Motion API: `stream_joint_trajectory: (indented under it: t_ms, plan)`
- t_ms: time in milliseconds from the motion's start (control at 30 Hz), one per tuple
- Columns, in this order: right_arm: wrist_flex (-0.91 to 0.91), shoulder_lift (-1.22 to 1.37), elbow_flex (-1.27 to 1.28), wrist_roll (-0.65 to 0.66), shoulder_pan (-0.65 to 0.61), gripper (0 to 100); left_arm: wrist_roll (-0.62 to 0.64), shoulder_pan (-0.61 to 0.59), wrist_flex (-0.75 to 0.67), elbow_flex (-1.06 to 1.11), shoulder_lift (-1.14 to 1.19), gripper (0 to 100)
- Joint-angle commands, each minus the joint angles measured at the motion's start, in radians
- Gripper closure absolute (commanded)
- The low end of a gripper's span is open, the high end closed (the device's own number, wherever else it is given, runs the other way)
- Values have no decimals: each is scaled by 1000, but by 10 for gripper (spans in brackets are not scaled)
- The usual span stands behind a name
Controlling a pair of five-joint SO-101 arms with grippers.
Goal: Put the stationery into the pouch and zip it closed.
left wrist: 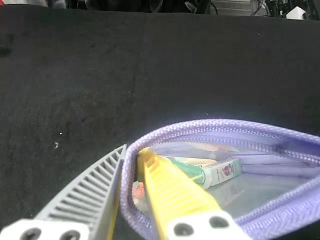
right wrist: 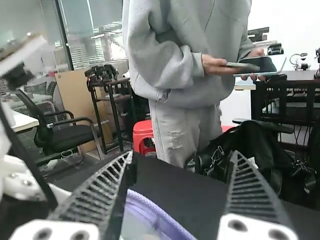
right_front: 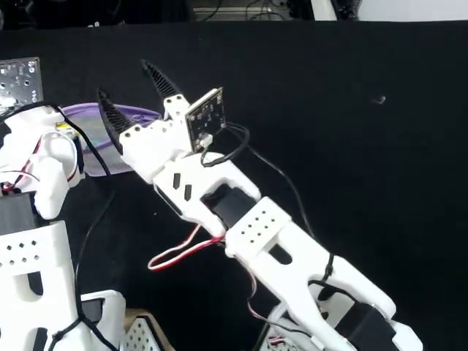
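A purple-zippered clear pouch (left wrist: pixel 210 125) lies open on the black cloth, at the left in the high view (right_front: pixel 88 113). Inside it lie a green and white tube (left wrist: pixel 200 172) and other small stationery. My left gripper (left wrist: pixel 132 150) is shut on the pouch's rim, with the yellow finger (left wrist: pixel 170 190) inside and the grey finger (left wrist: pixel 95 185) outside. My right gripper (right_front: pixel 123 79) hangs open just above the pouch, nothing between its black fingers. In the right wrist view it (right wrist: pixel 181 157) frames the pouch's edge (right wrist: pixel 150 212) below.
Black cloth (right_front: pixel 351 110) covers the table, with free room to the right and at the back. The left arm's white body (right_front: pixel 44 161) stands close beside the right arm's wrist. Red and white cables (right_front: pixel 175 256) loop under the right arm.
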Motion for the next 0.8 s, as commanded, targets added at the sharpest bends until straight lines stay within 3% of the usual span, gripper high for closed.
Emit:
stream_joint_trajectory:
  t_ms: [0, 133, 400, 600, 767]
  plan:
    - [3, -136, 4, 5, 40, 730, 6, 28, 3, 73, 29, 971]
    - [52, -274, 19, 6, 114, 730, 6, 28, 3, 73, 29, 971]
    - [439, -611, 8, 15, 302, 730, 6, 28, 5, 74, 29, 971]
    - [667, -631, 45, 198, 247, 730, 6, 28, 5, 73, 29, 971]
    - [674, -584, 199, 304, 186, 730, 6, 33, 5, 74, 29, 971]
